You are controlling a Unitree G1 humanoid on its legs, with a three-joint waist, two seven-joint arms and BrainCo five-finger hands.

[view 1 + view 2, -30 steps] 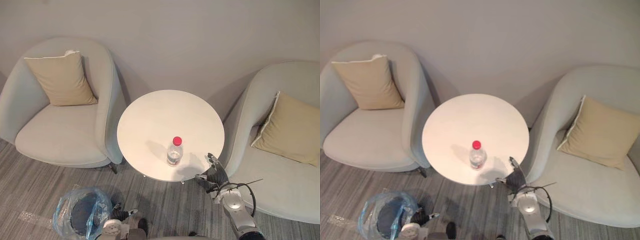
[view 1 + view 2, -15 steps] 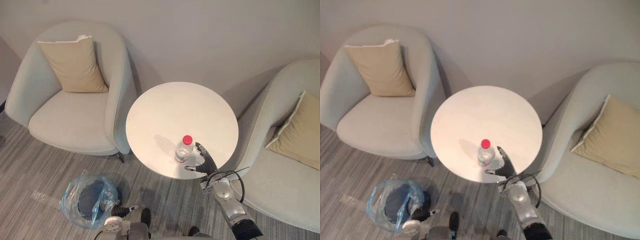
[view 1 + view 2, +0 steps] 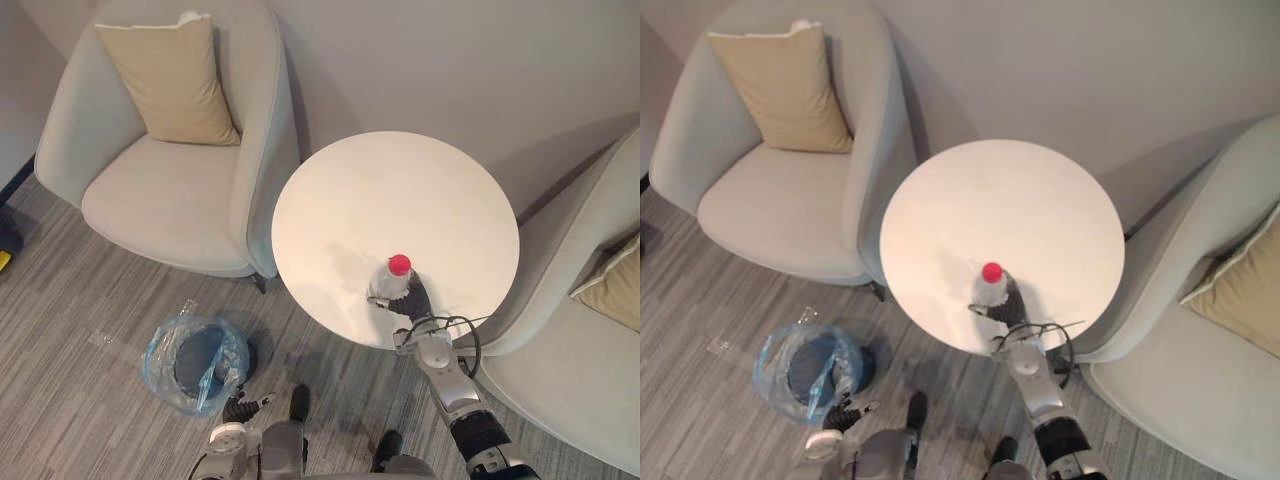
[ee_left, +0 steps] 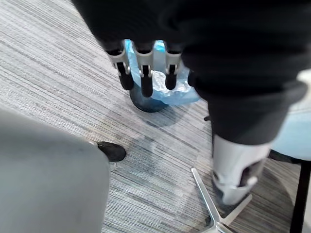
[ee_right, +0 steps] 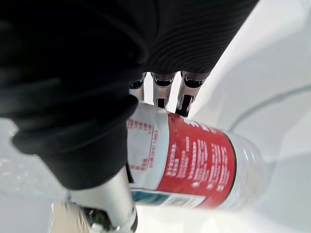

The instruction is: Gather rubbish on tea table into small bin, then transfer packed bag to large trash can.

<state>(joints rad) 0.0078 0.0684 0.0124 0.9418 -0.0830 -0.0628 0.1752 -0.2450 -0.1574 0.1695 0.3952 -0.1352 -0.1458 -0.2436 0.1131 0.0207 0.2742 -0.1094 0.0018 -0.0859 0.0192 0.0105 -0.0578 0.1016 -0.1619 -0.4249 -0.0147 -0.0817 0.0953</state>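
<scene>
Now our right hand (image 3: 417, 300) curls fingers and thumb around the red-capped water bottle (image 3: 389, 284), which stands upright near the round tea table's (image 3: 400, 190) front edge. Our left hand (image 4: 142, 68) hangs slack-fingered near the blue-bagged small bin (image 3: 197, 362).

right arm (image 3: 452, 385): silver-grey, rounded segments
right hand (image 3: 415, 298): dark ribbed cover
left hand (image 4: 141, 29): dark cover, silver fingers (image 4: 145, 68), black tips
</scene>
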